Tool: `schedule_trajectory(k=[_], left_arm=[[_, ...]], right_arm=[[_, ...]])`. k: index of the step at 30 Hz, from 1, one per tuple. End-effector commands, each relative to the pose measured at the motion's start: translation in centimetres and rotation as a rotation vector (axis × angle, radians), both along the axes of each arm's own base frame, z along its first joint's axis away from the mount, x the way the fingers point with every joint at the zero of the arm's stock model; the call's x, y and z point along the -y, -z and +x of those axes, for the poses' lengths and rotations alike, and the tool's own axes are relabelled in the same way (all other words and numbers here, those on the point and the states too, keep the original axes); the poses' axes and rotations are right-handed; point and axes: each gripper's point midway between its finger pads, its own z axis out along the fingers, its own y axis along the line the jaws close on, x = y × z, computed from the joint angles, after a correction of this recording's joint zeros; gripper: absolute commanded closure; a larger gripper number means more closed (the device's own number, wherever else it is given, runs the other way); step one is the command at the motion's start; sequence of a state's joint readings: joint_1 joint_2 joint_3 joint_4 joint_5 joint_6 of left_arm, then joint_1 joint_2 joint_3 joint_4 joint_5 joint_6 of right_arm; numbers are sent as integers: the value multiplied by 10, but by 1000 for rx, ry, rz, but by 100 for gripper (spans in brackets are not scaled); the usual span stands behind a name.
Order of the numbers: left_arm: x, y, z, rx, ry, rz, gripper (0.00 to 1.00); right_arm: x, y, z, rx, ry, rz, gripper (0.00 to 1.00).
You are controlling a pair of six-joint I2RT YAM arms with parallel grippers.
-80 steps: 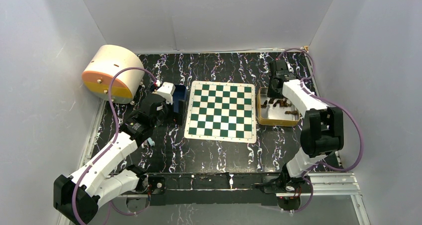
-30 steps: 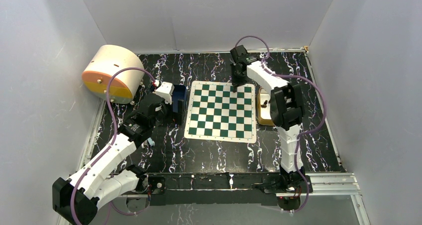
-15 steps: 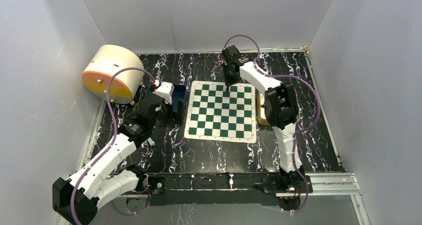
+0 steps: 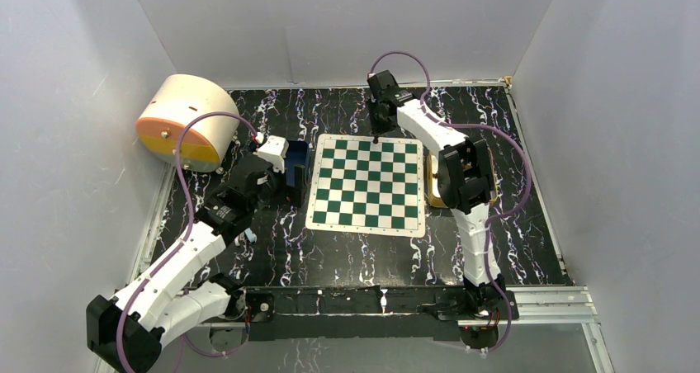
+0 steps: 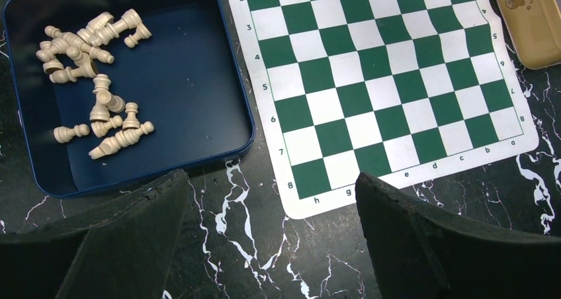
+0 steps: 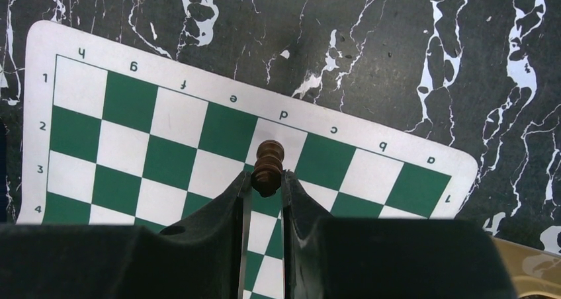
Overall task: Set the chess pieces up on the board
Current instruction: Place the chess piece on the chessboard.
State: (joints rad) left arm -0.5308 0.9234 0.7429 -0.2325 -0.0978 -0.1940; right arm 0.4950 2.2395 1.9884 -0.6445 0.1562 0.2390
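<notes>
The board (image 4: 367, 183) is a green and white checked mat in the middle of the table, with no pieces standing on it. My right gripper (image 4: 379, 135) hangs over its far edge. In the right wrist view this gripper (image 6: 266, 180) is shut on one dark brown chess piece (image 6: 269, 163), held upright above the first row near the letter d of the board (image 6: 165, 147). Whether the piece touches the board I cannot tell. My left gripper (image 5: 271, 180) stands open and empty over the marbled table, between the blue tin and the corner of the board (image 5: 390, 81).
A blue tin (image 5: 185, 61) left of the board holds several cream chess pieces (image 5: 86, 41). The gold tray (image 4: 433, 193) right of the board is mostly hidden by my right arm; its end shows as gold tray (image 5: 529, 21). A round white and orange container (image 4: 183, 121) lies far left.
My right arm has swung from over the gold tray leftward to the board's far edge, carrying the dark piece. The left arm has not moved.
</notes>
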Motion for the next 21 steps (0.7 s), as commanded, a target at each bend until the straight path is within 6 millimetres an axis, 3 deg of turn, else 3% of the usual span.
schedule_trajectory(k=[1,9,16,21], left_arm=[[-6,-7,1,33,-20,-4,6],[-6,-7,1,36,-21,-3,6],[-7,-7,1,37,-23,-2,6],[-7,-7,2,36,-23,-1,6]], right_arm=[[-7,-2,17,47,-6,6,72],[-8,7,17,24,-5,0,70],[-2,9,17,21,8,-30,58],[-1,8,17,25,2,-38,57]])
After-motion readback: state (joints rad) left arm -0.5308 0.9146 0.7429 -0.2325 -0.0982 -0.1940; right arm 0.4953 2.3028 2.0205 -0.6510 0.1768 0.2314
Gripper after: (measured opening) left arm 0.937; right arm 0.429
